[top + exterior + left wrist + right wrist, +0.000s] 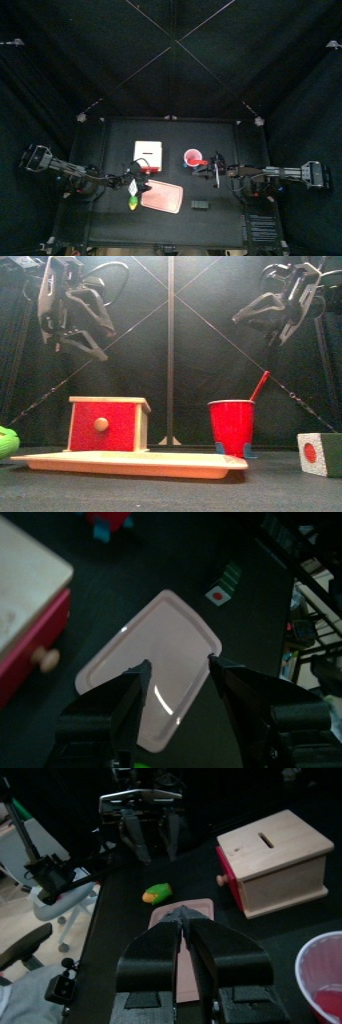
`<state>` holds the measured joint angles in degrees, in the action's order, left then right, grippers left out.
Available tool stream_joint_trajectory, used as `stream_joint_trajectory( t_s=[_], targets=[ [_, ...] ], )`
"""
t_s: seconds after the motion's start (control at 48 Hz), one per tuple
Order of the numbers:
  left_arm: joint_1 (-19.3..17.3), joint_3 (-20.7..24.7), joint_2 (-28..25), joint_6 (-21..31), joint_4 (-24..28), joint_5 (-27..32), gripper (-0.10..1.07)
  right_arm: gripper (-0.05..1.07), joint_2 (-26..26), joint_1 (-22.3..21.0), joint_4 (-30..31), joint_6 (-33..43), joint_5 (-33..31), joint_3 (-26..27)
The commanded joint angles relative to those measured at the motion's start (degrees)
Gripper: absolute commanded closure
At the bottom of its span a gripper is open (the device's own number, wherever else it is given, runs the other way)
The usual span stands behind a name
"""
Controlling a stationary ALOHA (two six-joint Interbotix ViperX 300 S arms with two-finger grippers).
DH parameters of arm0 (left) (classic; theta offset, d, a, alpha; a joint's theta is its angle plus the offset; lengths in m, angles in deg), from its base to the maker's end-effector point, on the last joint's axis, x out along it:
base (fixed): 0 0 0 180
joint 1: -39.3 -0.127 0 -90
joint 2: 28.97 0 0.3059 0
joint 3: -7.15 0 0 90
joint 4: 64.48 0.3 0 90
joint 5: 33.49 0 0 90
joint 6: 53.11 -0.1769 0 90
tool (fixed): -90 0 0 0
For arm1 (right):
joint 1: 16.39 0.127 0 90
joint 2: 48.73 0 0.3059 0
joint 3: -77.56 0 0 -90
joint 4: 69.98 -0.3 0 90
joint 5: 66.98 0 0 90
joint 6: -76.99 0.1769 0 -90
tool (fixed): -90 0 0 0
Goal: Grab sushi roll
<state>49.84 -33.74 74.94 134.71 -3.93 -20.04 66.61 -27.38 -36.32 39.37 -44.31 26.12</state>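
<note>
Sushi roll [318, 453] sits untouched on the worktop [221, 135], low and well apart from both pincers, beyond the pink tray [158, 652] from the left pincer [177, 687] and beneath the right arm's side. The left pincer hangs high, released and empty; the right pincer [186, 943] hangs high too, jaws nearly together, grasping nothing. Reach, descent and grasp all remain, by my reading.

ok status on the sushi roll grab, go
left gripper open, right gripper part open, both raised and empty. sushi roll untouched, lying apart from the pink tray. nothing over it or against it.
</note>
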Motion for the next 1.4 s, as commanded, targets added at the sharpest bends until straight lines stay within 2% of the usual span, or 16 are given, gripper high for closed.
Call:
stream_joint_trajectory(
  t_s=[0.0,0.125,0.229,0.375,0.521,0.688,0.875,0.958,1.167,1.375],
  targets=[
    [-2.46,2.37,0.18,0.00,8.70,-2.64,0.11,0.52,-1.14,1.76,-2.72,0.53,-0.26,1.23],
    [-5.98,4.22,0.62,0.00,14.15,-5.19,0.11,0.51,-1.41,5.71,-9.84,3.52,-6.59,2.29],
    [-8.61,4.57,1.05,0.00,16.70,-7.21,0.11,0.50,-0.62,8.70,-16.79,6.94,-19.51,4.31],
    [-10.99,3.08,1.14,-0.09,19.51,-9.14,0.11,0.50,-0.35,12.30,-18.54,8.44,-34.37,8.09],
    [-11.07,2.20,1.76,-0.09,20.57,-11.95,0.11,0.50,-2.29,14.41,-20.04,8.88,-43.59,11.43],
    [-10.90,1.14,2.99,-0.09,20.65,-15.47,0.11,0.50,-4.92,17.05,-21.80,8.79,-47.90,12.13],
    [-10.90,-0.09,4.04,0.18,20.57,-16.00,0.11,0.50,-5.89,21.09,-20.74,8.00,-52.12,12.04],
    [-10.81,-0.70,3.96,0.26,20.39,-16.17,0.11,0.50,-5.62,23.03,-18.37,7.91,-53.53,12.04],
    [-9.58,-1.49,3.96,-0.09,20.74,-16.44,0.11,0.50,-5.80,26.98,-8.09,8.44,-55.11,11.07],
    [-9.14,-2.11,4.04,-0.18,21.18,-16.44,0.11,0.48,-6.06,27.77,-3.25,8.61,-54.93,10.11]
  ],
)
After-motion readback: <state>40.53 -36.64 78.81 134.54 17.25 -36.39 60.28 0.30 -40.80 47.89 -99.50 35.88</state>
